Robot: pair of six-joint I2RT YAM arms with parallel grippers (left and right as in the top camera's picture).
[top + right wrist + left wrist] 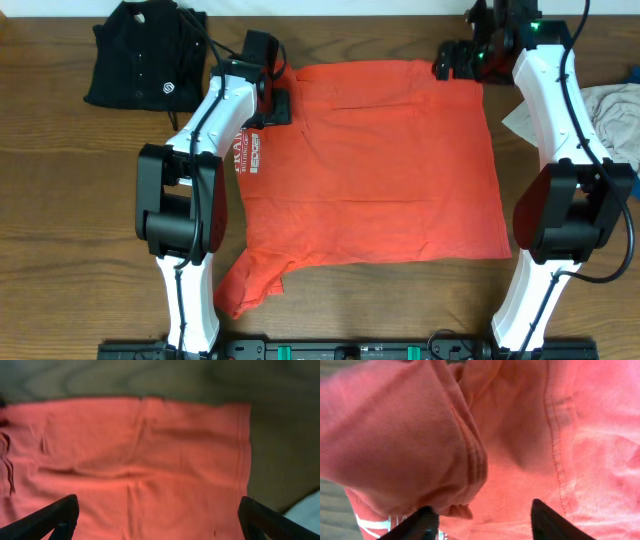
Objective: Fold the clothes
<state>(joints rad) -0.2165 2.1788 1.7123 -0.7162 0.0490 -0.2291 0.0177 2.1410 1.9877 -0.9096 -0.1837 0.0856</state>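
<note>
Red-orange T-shirt (380,170) lettering (249,152) lies partly hidden beneath left arm (215,110).

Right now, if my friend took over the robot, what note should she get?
Left hand: fingers apart at a bunched fold near the far-left corner of the red-orange T-shirt; no grip seen.
Right hand: open over its far-right corner.
The T-shirt lies spread on the table, no fold finished.
The black shirt sits folded far left, the pale clothes at right, untouched.
Left: fold the T-shirt and the pale clothes.
</note>
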